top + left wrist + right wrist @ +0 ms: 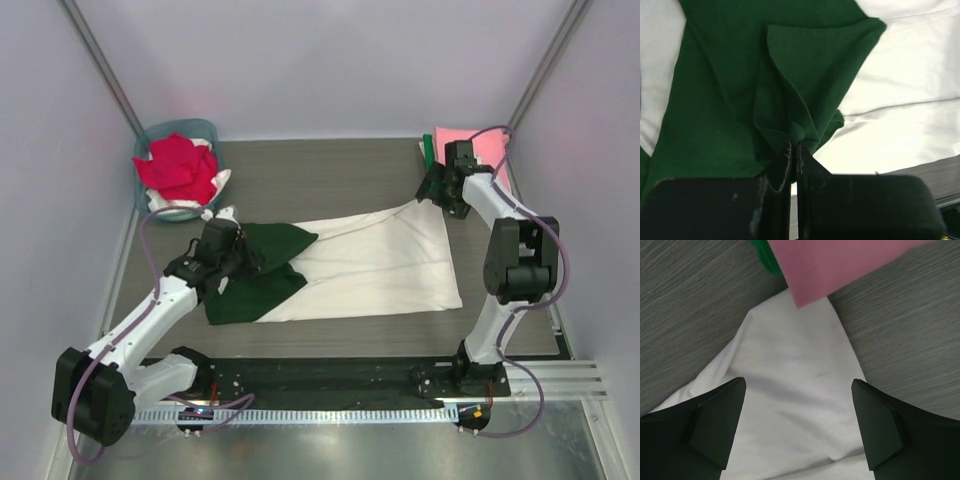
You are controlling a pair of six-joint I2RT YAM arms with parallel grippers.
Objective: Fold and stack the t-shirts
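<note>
Across the middle of the grey table [330,170] lies the cream t-shirt [370,265], flat, its dark green sleeve [270,245] bunched leftward, with red t-shirts [178,165] in the far-left corner's teal basket [160,132], a folded pink t-shirt [840,265] far right, the left gripper [794,150] clamped on the sleeve, and the right gripper [799,384] spread apart over the cream cloth's far right corner.

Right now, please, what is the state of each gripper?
Left gripper: closed, pinching the green sleeve of the cream shirt.
Right gripper: open, holding nothing, above that shirt's corner.
</note>
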